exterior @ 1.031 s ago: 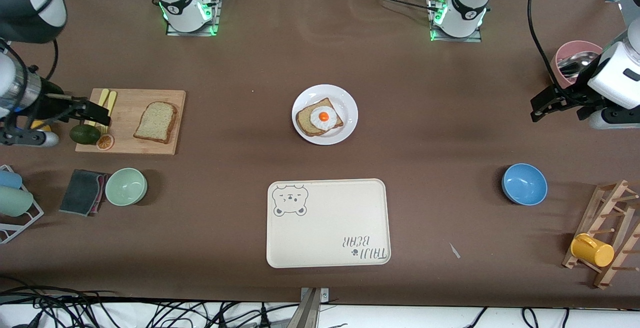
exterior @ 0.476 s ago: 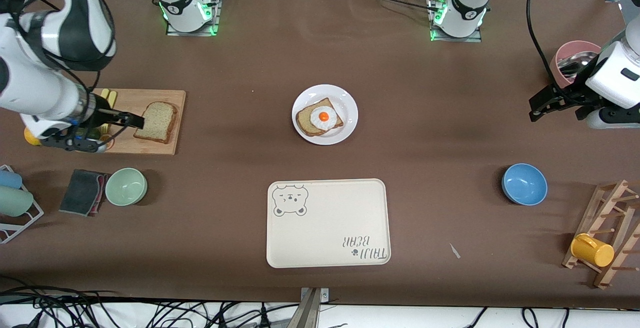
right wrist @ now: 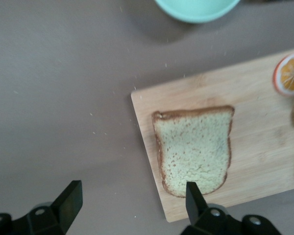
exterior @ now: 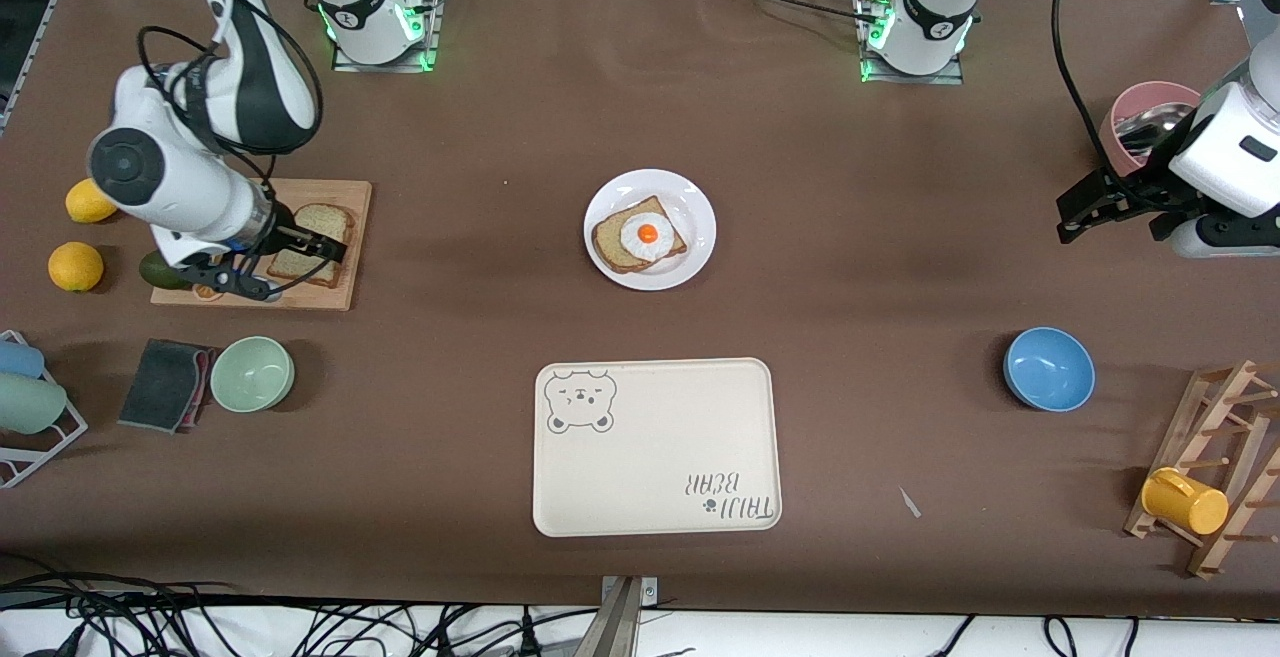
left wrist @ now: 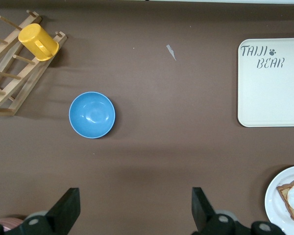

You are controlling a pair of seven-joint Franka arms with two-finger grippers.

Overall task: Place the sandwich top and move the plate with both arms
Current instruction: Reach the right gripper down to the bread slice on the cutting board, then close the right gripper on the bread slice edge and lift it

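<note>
The sandwich top (exterior: 322, 224), a tan speckled slice with a brown crust, lies flat on a wooden cutting board (exterior: 355, 199) toward the right arm's end of the table; it also shows in the right wrist view (right wrist: 196, 149). My right gripper (exterior: 310, 257) hangs open and empty over the slice and board; in the right wrist view (right wrist: 132, 200) one finger is over the slice's rounded end, the other over bare table. The white plate (exterior: 693, 205) sits mid-table and holds a slice with a fried egg. My left gripper (exterior: 1085, 212) waits open and empty (left wrist: 134, 208) over the table at the left arm's end.
An orange slice (right wrist: 289, 73) lies on the board, an avocado (exterior: 160, 272) at its edge and two lemons (exterior: 75, 267) beside it. A green bowl (exterior: 252, 374) and dark cloth (exterior: 165, 384) are nearer the camera. The cream bear tray (exterior: 655, 447), blue bowl (exterior: 1048, 369), pink bowl (exterior: 1150, 122) and mug rack (exterior: 1225, 457) also stand here.
My right arm has swung in from the table's end and carried its open gripper over the cutting board and bread slice. The left arm has not moved.
</note>
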